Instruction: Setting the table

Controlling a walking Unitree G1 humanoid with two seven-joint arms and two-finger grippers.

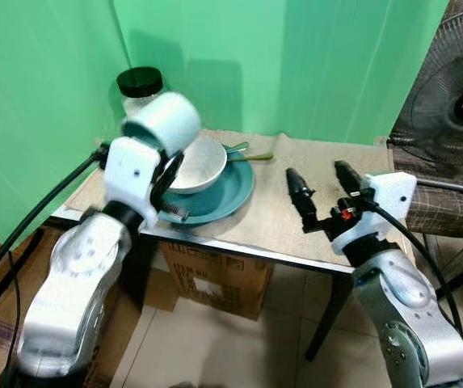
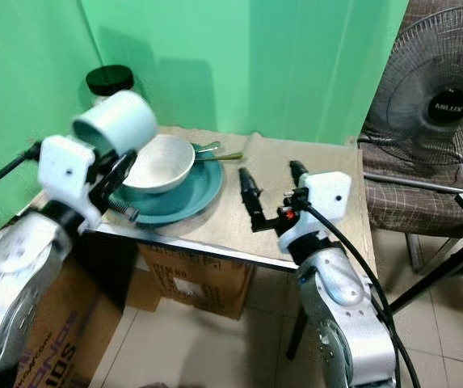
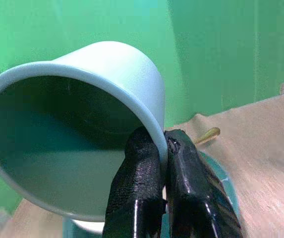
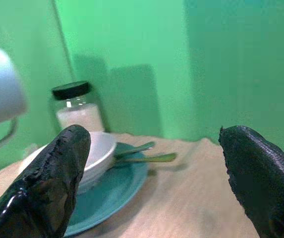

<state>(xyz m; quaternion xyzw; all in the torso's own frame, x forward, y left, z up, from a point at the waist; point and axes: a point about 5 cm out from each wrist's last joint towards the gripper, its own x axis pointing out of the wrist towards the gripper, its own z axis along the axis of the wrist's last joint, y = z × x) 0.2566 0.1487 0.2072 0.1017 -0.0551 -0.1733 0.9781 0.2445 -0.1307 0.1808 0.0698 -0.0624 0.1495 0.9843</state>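
Left gripper [image 3: 164, 168] pinches the wall of a pale blue cup [image 1: 165, 121], one black finger inside the rim and one outside, pressed tight together on the thin edge. It holds the cup raised and tipped on its side above the near left part of the table [image 1: 328, 202], with the open mouth turned back toward the robot; the left wrist view looks straight into its darker inside. The cup hangs over the near edge of a white bowl [image 1: 195, 164], clear of it.

That bowl sits in a teal plate [image 1: 223, 198] on the left half of the table, which is covered with a beige cloth. Two utensils lie at the far side of the plate: a metal spoon [image 4: 134, 149] with its handle resting on the rim, and a greenish-gold handle [image 1: 251, 157] pointing out over the cloth toward the right. Behind the plate, against the green wall, stands a glass jar [image 4: 77, 110] with a black lid and white contents.

Right gripper [image 1: 321, 190] hovers over the right half of the table with its fingers spread wide and nothing between them, well apart from the plate.

Under the table stands a cardboard box [image 1: 215, 283], and a black fan [image 2: 437, 97] stands to the right, beside a checked chair [image 2: 409, 206]
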